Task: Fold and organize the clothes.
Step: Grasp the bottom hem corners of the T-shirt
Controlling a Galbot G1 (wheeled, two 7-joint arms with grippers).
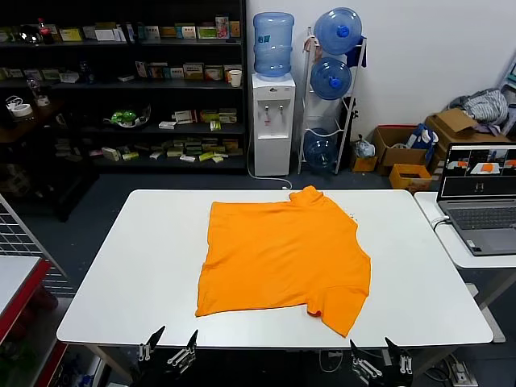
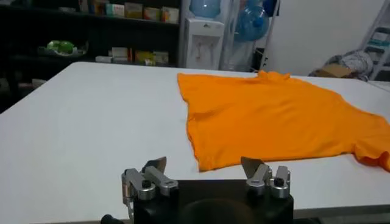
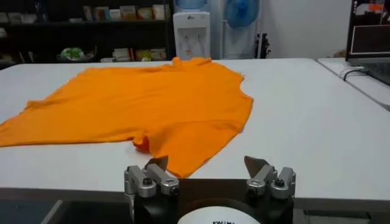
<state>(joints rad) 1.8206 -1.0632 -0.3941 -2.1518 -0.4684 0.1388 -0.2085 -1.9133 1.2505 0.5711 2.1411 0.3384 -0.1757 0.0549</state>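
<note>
The bright orange T-shirt (image 1: 282, 254) lies spread flat on the white table (image 1: 129, 266), collar toward the right, one sleeve folded under at the near right corner. No lettering shows. It also shows in the left wrist view (image 2: 274, 115) and the right wrist view (image 3: 140, 103). My left gripper (image 1: 168, 345) is open and empty at the table's near edge, left of the shirt; in its own view (image 2: 204, 172) the shirt's hem corner lies just beyond it. My right gripper (image 1: 379, 357) is open and empty at the near edge, right of the shirt's sleeve (image 3: 207, 170).
A laptop (image 1: 480, 197) sits on a side table at the right. A water dispenser (image 1: 272, 105), bottle rack and dark shelves stand beyond the table. Cardboard boxes with a grey cloth heap (image 1: 484, 105) are at the far right. A wire rack (image 1: 20, 238) is at the left.
</note>
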